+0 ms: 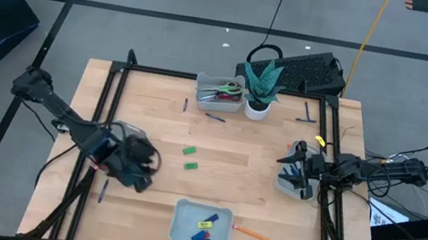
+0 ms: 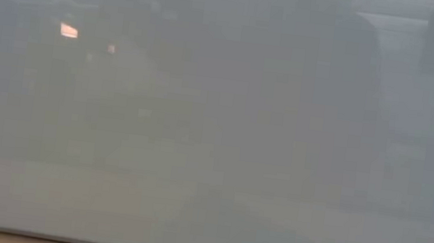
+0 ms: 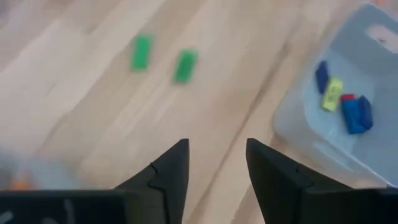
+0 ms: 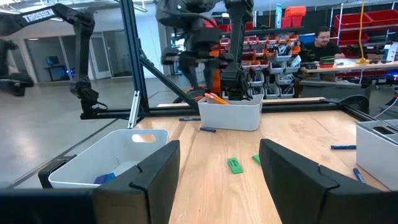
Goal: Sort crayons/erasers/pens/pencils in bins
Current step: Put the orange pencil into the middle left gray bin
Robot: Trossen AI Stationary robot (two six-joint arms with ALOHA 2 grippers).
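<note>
While the low view gives me only grey haze, the high view shows my left gripper (image 1: 139,173) at lower left, its fingers (image 3: 169,177) parted and empty, hiding the bin beneath. Two green erasers (image 1: 190,158) lie mid-frame; blue and yellow ones sit in the bottom-centre bin (image 1: 179,228), a pencil (image 1: 256,234) just right of it. My right gripper (image 1: 292,160), partly open, covers much of the right-hand bin (image 1: 293,189). Pens (image 1: 214,117) lie near the top bin (image 1: 217,103).
</note>
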